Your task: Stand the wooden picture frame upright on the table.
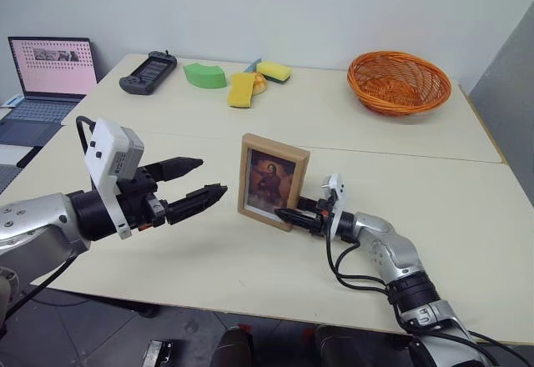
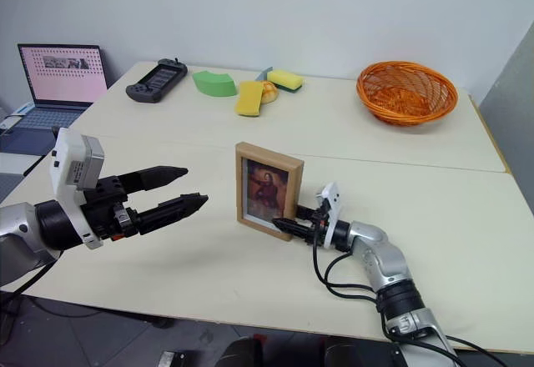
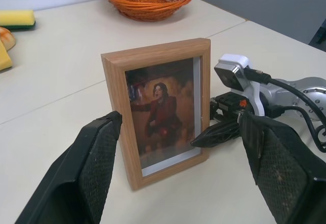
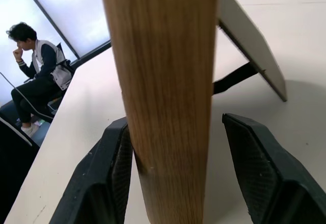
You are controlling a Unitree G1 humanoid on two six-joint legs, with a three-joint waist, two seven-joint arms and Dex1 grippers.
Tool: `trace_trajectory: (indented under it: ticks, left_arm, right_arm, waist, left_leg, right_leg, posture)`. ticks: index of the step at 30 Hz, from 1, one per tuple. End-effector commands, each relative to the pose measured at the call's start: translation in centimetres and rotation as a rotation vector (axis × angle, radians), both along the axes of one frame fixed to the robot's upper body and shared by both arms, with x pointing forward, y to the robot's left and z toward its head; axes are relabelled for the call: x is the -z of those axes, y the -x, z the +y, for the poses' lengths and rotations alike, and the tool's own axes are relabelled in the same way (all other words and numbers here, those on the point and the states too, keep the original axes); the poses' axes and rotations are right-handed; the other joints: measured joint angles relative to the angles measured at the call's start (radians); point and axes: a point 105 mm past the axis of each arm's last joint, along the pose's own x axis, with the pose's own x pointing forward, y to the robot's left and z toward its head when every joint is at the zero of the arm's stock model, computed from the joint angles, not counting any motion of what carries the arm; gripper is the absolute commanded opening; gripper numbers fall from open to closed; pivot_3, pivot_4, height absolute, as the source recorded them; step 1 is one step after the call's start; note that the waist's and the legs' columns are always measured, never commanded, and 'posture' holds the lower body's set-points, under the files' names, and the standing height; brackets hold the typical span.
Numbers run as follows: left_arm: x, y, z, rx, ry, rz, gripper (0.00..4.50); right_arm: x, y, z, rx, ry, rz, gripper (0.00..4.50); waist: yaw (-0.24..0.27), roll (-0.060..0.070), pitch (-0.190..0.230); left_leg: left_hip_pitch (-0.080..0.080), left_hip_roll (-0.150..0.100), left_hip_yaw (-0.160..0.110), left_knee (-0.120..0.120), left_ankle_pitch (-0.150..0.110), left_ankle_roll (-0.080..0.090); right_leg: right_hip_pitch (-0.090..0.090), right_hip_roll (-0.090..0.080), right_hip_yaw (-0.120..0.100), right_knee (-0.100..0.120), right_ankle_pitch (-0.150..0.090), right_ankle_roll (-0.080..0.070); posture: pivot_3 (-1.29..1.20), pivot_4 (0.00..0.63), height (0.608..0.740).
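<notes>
The wooden picture frame (image 1: 273, 182) stands upright on the table (image 1: 434, 208), near its middle, with its dark portrait facing me. From behind, its fold-out stand (image 4: 234, 79) props it up. My right gripper (image 1: 288, 215) reaches in from the right at table height. It is open and straddles the frame's lower right edge (image 4: 163, 81): one finger is in front, close against the wood, and the other is behind with a gap. My left gripper (image 1: 213, 177) hovers open above the table, left of the frame and apart from it, pointing at it.
An orange basket (image 1: 398, 81) sits at the far right. Yellow sponges (image 1: 242, 89), a green block (image 1: 204, 74) and a black handheld console (image 1: 148, 72) lie along the far edge. A laptop (image 1: 50, 75) is at far left. A person (image 4: 38, 76) sits beyond the table.
</notes>
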Motion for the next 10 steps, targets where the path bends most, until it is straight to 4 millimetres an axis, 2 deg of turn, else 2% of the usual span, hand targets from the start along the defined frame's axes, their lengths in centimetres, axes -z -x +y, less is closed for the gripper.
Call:
trace_trajectory:
  ticks: [1,10]
  left_arm:
    - [-0.6,0.0,-0.2,0.015,0.019,-0.029,3.94]
    - [-0.5,-1.0,-0.2,-0.022,0.075,-0.025,3.94]
  right_arm:
    - [-1.0,0.0,0.0,0.005,-0.008,-0.042,2.75]
    - [-2.1,0.1,-2.6,0.079,-0.013,-0.043,2.75]
  waist:
    - [0.000,0.000,0.000]
    - [0.001,0.000,0.000]
  left_leg:
    - [0.000,0.000,0.000,0.000,0.000,0.000]
    - [0.000,0.000,0.000,-0.002,0.000,0.000]
  right_leg:
    - [0.000,0.000,0.000,0.000,0.000,0.000]
    - [0.000,0.000,0.000,0.000,0.000,0.000]
  posture:
    - [0.00,0.150,0.740]
    - [0.00,0.150,0.740]
